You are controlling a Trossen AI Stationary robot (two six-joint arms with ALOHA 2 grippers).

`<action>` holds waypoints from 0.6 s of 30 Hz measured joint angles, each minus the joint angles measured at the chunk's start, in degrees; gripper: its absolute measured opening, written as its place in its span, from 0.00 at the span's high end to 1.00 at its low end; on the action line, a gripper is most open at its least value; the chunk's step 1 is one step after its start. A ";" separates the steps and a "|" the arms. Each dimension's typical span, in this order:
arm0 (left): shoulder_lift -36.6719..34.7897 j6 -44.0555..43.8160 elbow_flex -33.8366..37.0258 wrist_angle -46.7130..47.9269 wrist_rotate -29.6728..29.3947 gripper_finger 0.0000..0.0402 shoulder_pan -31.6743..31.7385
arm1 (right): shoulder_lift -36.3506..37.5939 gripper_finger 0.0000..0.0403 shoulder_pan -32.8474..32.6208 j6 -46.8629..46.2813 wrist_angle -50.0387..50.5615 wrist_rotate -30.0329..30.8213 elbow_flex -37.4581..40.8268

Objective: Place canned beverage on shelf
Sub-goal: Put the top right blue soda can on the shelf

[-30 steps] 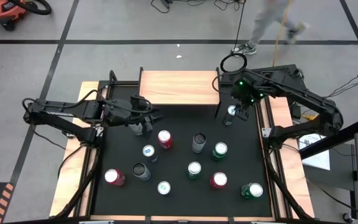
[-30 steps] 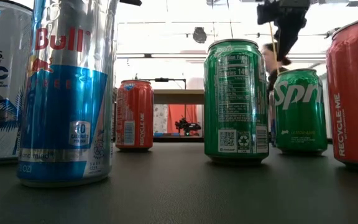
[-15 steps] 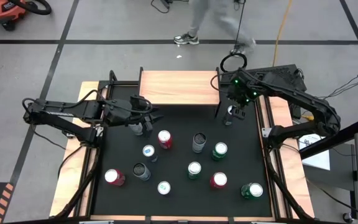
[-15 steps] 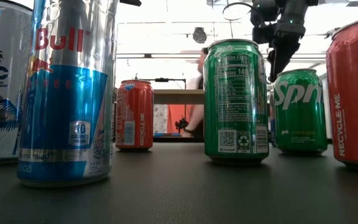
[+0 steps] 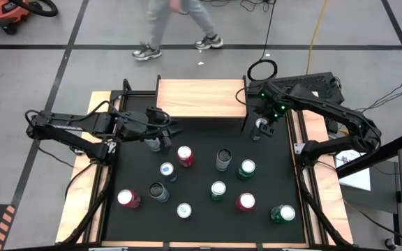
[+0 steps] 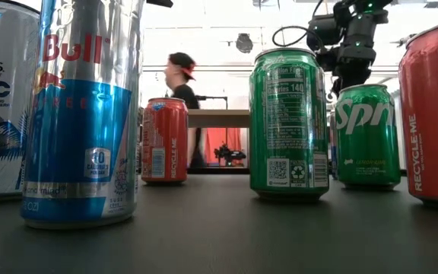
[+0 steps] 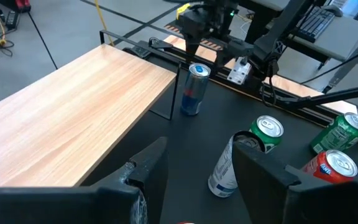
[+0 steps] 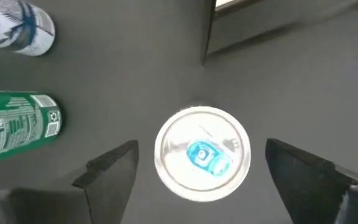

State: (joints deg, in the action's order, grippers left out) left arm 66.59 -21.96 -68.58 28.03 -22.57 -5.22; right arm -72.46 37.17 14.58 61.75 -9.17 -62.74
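The shelf (image 5: 201,97) is a light-wood board on thin black legs at the table's far edge. A blue-and-silver canned beverage (image 5: 259,125) stands upright on the black table beside the shelf's right leg. My right gripper (image 8: 201,152) hangs open just above this can (image 8: 202,154), pointing down. One finger (image 8: 110,168) stands on each side of the can's top without touching it. My left gripper (image 7: 197,168) is open near the shelf's left front, pointing toward the right with nothing between its fingers.
Several other cans stand on the black table, among them a red one (image 5: 185,155), a silver one (image 5: 223,159) and a green one (image 5: 247,168). The shelf's black leg (image 8: 207,31) is close to the can. A person (image 5: 173,21) walks past beyond the far edge.
My right gripper has come down toward the blue-and-silver can by the shelf's right leg, shifting slightly toward the shelf. The can has stayed in place. The person beyond the table has walked from right to left.
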 joint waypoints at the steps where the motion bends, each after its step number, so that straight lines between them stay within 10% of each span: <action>1: 0.00 0.06 0.00 0.00 -0.02 0.55 0.01 | -0.59 0.18 0.00 -0.28 -0.53 0.14 0.00; 18: 0.00 -0.04 0.00 0.04 -0.34 0.55 0.01 | -7.18 0.28 0.00 -0.53 -1.55 1.66 0.00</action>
State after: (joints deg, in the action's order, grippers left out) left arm 66.59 -22.00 -68.58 28.08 -22.91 -5.21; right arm -79.64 37.17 14.05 60.20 -7.51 -62.74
